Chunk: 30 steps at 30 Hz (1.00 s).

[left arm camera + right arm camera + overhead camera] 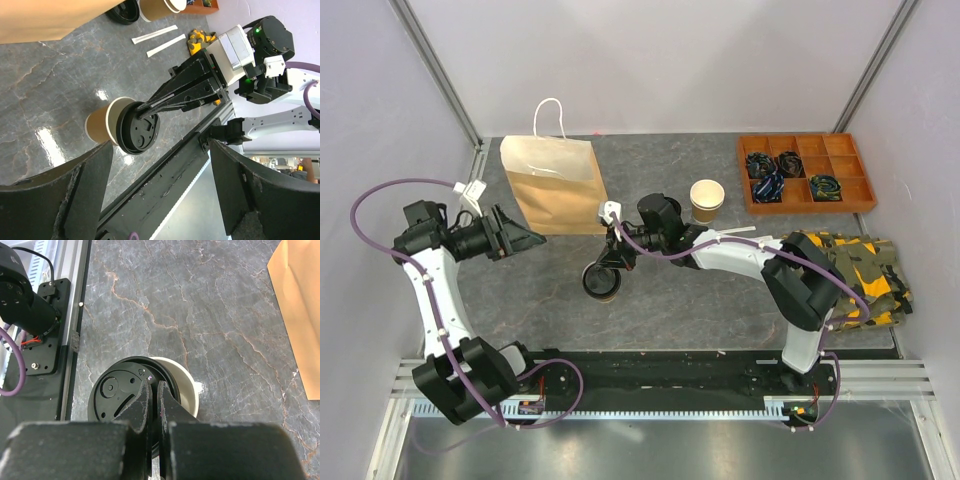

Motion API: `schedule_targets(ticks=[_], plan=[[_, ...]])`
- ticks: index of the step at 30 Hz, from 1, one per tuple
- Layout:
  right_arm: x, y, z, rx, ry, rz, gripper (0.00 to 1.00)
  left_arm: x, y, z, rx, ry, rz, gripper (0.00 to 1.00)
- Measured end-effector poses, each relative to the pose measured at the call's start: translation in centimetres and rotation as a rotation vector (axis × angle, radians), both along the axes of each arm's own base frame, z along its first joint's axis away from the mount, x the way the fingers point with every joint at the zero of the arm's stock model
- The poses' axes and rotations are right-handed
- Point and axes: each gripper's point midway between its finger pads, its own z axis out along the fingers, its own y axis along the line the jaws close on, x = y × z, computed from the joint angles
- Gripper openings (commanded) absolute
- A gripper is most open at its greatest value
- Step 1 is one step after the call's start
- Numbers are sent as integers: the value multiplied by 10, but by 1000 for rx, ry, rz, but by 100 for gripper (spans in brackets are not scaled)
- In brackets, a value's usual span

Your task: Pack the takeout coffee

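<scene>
The right gripper [150, 390], pinched shut on the black lid [112, 395], is holding it tilted over the cup [186, 387] at the right wrist view's lower centre (seemingly to seat it), while the left gripper [160, 192] is gaping empty.

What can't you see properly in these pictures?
- Inside the paper bag: top view, its own paper hides it.
- Inside the near cup: all views, black lid covers most of it.
- Dark bits in the orange tray: top view, too small.
- Second cup: left wrist view, cut by top edge.

Lid [139, 131] askew on near cup [102, 125], bag [555, 180] behind (second cup [707, 199] right of bag).
</scene>
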Motion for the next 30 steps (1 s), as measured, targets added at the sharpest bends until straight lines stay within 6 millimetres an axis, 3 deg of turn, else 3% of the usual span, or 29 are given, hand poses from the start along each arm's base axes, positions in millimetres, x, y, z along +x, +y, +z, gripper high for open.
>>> schedule_targets(ticks=[15,30], plan=[[11,7,-11,18,-2,-11,0,0,0,-19,-33,68,1,82],[30,5,6,74,64,-59,0,2,2,-27,-48,95,1,80]])
